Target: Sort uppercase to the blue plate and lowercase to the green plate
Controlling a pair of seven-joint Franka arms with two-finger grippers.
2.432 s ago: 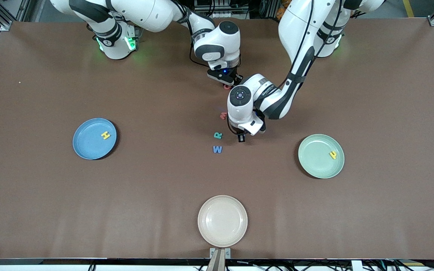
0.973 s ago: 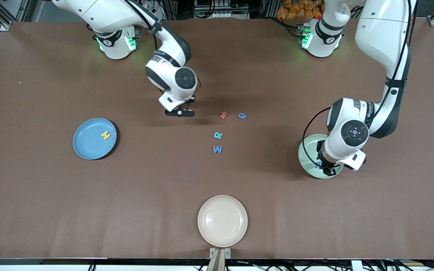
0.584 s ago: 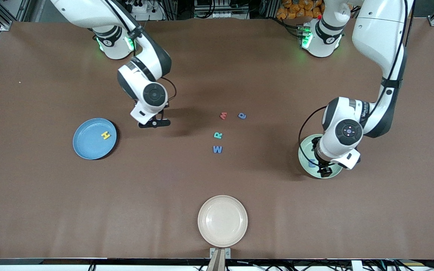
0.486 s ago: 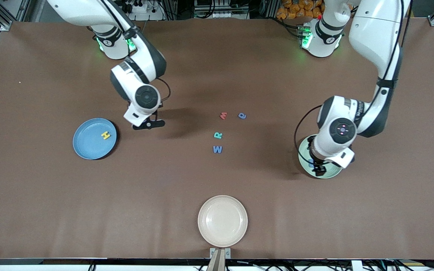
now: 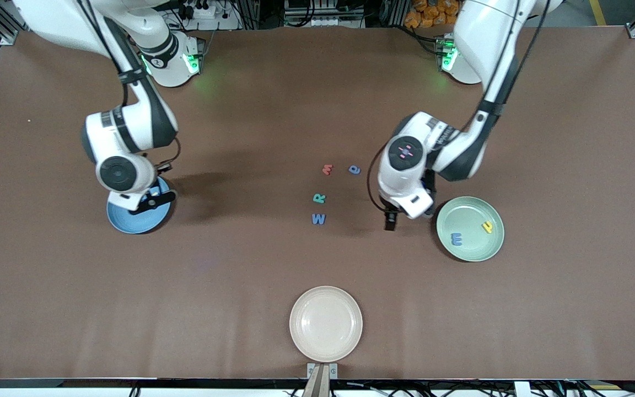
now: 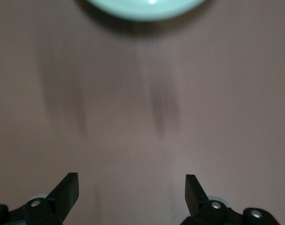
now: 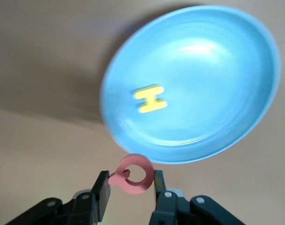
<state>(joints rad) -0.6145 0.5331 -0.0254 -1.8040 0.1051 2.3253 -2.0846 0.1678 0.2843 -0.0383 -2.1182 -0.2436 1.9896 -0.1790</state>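
- Right gripper (image 7: 128,187) pinches the red Q (image 7: 133,174) between its fingers, over the blue plate (image 7: 227,93) rim.
- Left gripper (image 6: 132,194) hangs wide open and empty over bare table beside the green plate (image 5: 474,251).

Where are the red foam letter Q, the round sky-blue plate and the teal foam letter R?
red foam Q (image 7: 135,174), right wrist view, its ring.
sky-blue plate (image 7: 212,79), right wrist view, bare floor.
teal foam R (image 5: 319,198), front view, its middle.
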